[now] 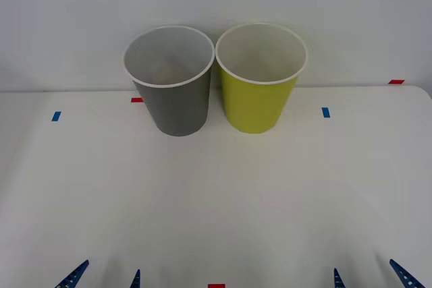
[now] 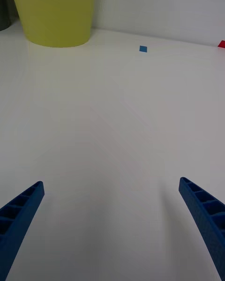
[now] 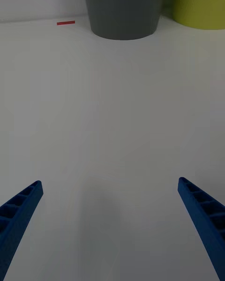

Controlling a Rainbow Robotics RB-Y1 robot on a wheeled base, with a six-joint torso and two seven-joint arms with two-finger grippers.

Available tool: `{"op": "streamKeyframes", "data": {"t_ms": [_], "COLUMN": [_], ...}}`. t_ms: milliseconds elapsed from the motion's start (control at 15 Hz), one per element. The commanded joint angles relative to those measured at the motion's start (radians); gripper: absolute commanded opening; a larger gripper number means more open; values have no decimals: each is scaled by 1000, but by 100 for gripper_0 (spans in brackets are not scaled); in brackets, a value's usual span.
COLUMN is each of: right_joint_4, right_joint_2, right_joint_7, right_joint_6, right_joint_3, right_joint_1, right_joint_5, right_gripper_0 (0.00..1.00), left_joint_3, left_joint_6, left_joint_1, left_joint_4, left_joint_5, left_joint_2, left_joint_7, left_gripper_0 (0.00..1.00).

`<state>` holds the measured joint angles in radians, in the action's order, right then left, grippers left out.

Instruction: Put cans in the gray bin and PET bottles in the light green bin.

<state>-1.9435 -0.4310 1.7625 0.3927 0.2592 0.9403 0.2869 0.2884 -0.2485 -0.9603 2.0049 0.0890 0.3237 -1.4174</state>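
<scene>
The gray bin (image 1: 170,82) and the light green bin (image 1: 260,79) stand upright side by side at the far middle of the white desk (image 1: 216,200), rims nearly touching, the gray one toward the robot's left and the green one toward its right; that puts each mouth within reach of the arm on its own side, which is probably why they are set there. Both look white inside, and I cannot make out whether anything is lying in either. No can or bottle lies on the desk in front of them. Small blue and red tape marks (image 1: 326,112) dot the desk, likely placement guides. The left tool (image 1: 108,276) sits low at the near edge, its blue ribbed fingers (image 3: 21,208) spread wide, holding nothing and touching nothing. The right tool (image 1: 371,276) mirrors it at the near edge on the other side, fingers (image 2: 206,215) equally wide apart and empty, hanging just above bare desk.
</scene>
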Motion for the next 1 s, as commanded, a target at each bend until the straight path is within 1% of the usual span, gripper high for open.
{"op": "streamKeyframes", "data": {"t_ms": [67,1000], "right_joint_4": [0,0], "right_joint_2": [0,0], "right_joint_7": [0,0], "right_joint_6": [0,0], "right_joint_3": [0,0], "right_joint_1": [0,0], "right_joint_5": [0,0], "right_gripper_0": [100,100], "left_joint_3": [0,0], "left_joint_6": [0,0], "left_joint_1": [0,0], "left_joint_4": [0,0], "left_joint_5": [0,0], "left_joint_2": [0,0], "left_joint_7": [0,0], "left_gripper_0": [100,100]}}
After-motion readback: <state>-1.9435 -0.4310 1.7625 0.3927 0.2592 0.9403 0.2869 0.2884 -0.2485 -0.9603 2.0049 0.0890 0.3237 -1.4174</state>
